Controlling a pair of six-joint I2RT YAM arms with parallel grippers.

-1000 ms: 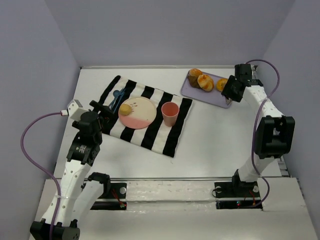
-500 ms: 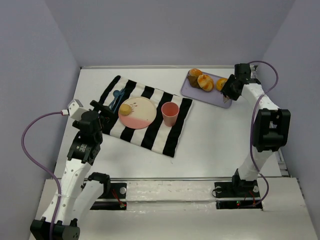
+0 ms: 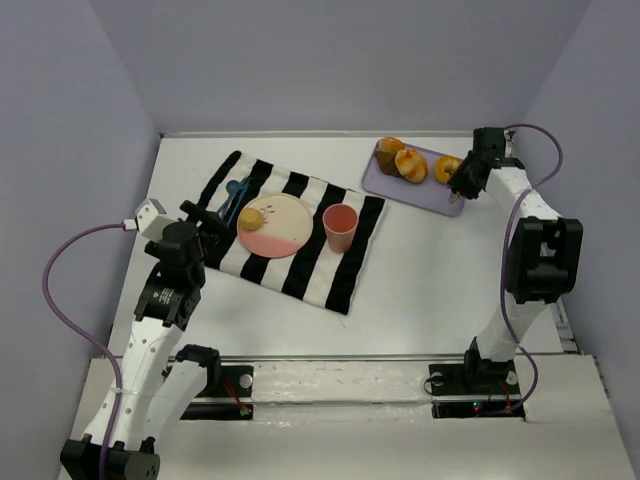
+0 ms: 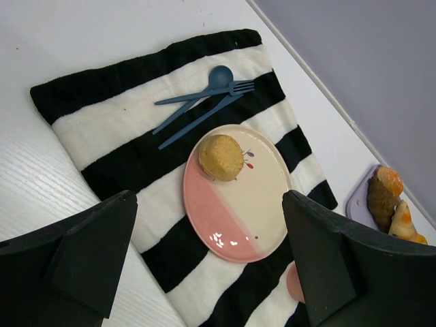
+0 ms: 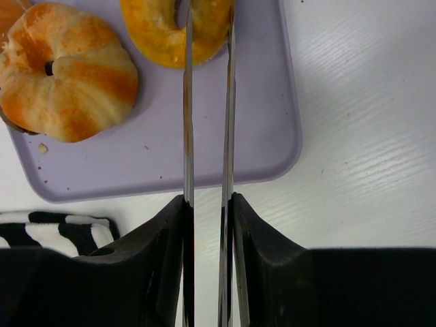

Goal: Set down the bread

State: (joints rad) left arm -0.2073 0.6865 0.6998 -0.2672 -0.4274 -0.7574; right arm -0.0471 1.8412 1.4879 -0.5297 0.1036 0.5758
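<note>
Far left, the left gripper (image 4: 208, 272) hangs wide open above the striped cloth (image 3: 300, 262), unmoved from 1 second ago. On the plate (image 3: 285, 232) sits 1 roll (image 3: 251, 217), with the cup (image 3: 340, 228) just beside the plate. Over to the tray (image 3: 428, 192): the right gripper (image 5: 208, 27) has edged slightly rightward, jaws narrowed to a slit over the rightmost bun (image 3: 445, 167) (the tips of the tongs it holds are right at the wrist view's top edge, so I cannot tell if it's pinched).
</note>
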